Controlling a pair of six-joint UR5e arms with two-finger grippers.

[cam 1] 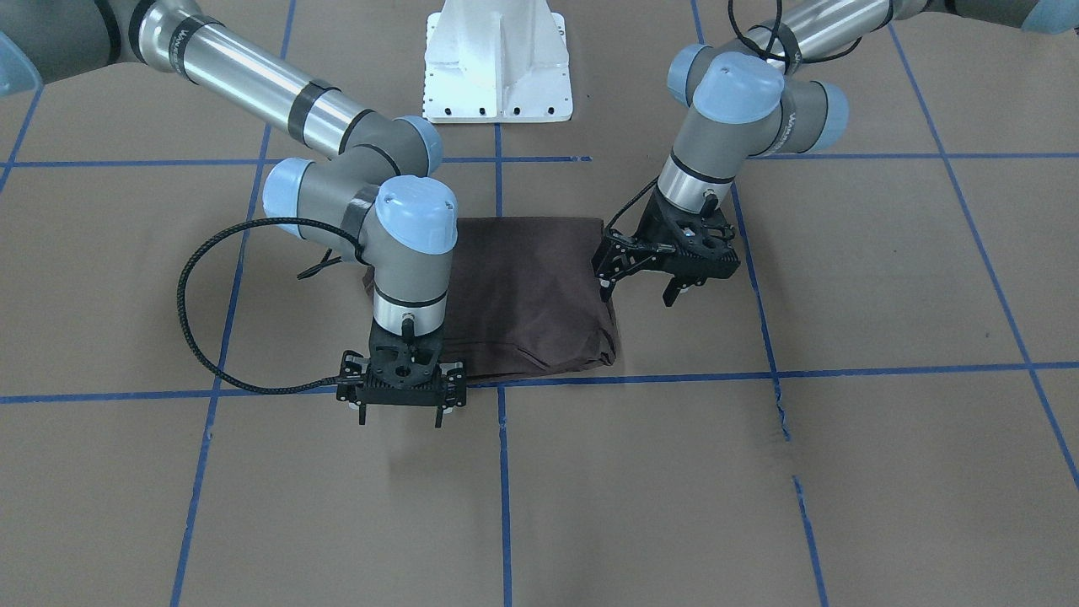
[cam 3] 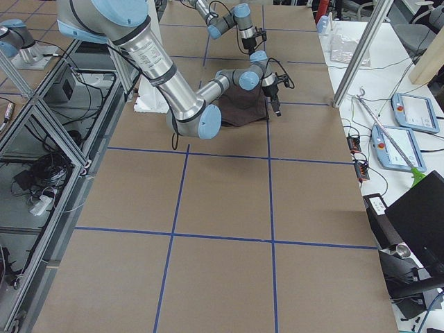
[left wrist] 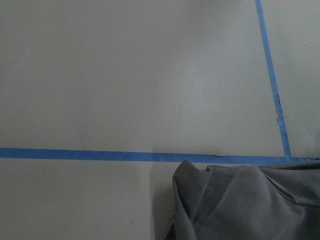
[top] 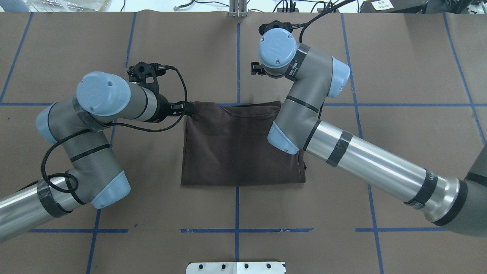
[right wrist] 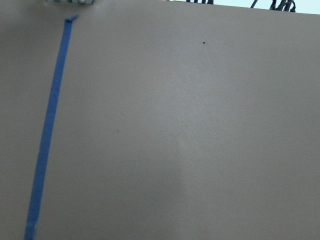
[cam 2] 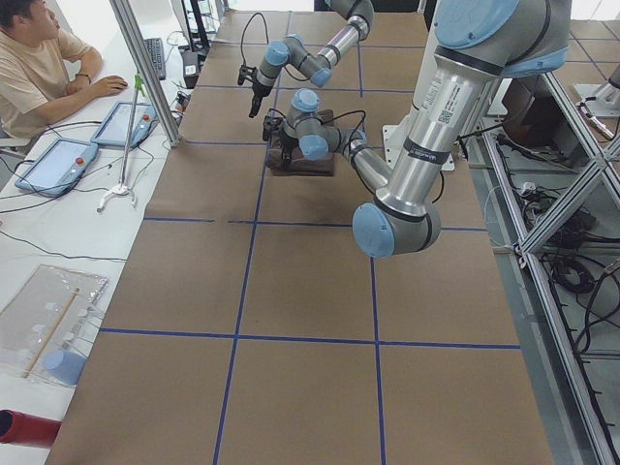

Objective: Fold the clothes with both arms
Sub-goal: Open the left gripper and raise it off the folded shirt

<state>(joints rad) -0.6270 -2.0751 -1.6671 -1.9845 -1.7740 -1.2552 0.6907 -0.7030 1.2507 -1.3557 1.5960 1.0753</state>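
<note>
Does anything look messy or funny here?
Just a little: one corner of the folded T-shirt, beside the open left gripper, is bunched and wrinkled instead of lying flat. The rest looks neat.

Bright, even ceiling light fills the room. Faint soft shadows lie on the table [cam 1: 641,506] under the left arm [cam 1: 733,118] and the right arm [cam 1: 253,80], whose silver tube shows mild glare. The wrist views look soft and greyish.

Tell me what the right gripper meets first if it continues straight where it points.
The right gripper points down; likely the bare table paper first, beside the T-shirt.
</note>
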